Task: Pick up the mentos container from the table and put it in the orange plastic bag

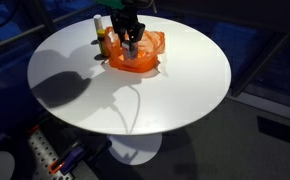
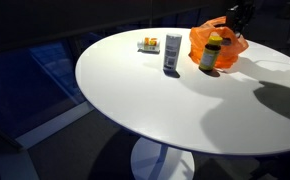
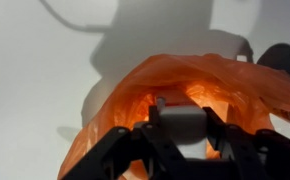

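Mentos container (image 3: 180, 118), white, is sitting between the fingers of the gripper (image 3: 181, 128), which are clamping it narrowly from both sides. You are holding it over the open mouth of the orange plastic bag (image 3: 125, 100). The bag is lying toward the far edge of the round white table (image 1: 185, 90). In an exterior view, a bottle (image 2: 210, 52) is standing just beside the bag, with a white canister (image 2: 172, 52) further left.

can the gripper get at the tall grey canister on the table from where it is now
Probably yes. The gripper hangs over the orange bag, and the canister stands upright in the open, apart from the bottle, its top uncovered. Its jaws are not free yet, though.
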Action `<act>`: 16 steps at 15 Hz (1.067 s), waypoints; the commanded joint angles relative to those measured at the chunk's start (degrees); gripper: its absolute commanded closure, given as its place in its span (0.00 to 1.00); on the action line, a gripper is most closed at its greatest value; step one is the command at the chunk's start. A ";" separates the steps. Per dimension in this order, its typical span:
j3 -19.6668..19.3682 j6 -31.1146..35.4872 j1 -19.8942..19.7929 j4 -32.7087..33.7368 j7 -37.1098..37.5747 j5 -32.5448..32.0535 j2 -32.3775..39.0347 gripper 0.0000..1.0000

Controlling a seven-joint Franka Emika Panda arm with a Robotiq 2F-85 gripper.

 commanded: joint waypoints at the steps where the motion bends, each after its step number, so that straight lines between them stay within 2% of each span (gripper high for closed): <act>1: 0.02 -0.35 0.24 0.13 1.28 -1.00 -0.20 0.27; 5: 0.69 -4.03 0.47 0.04 -0.41 0.48 -3.77 0.00; 16: 3.12 -21.36 3.45 2.18 -6.01 4.97 -16.24 0.00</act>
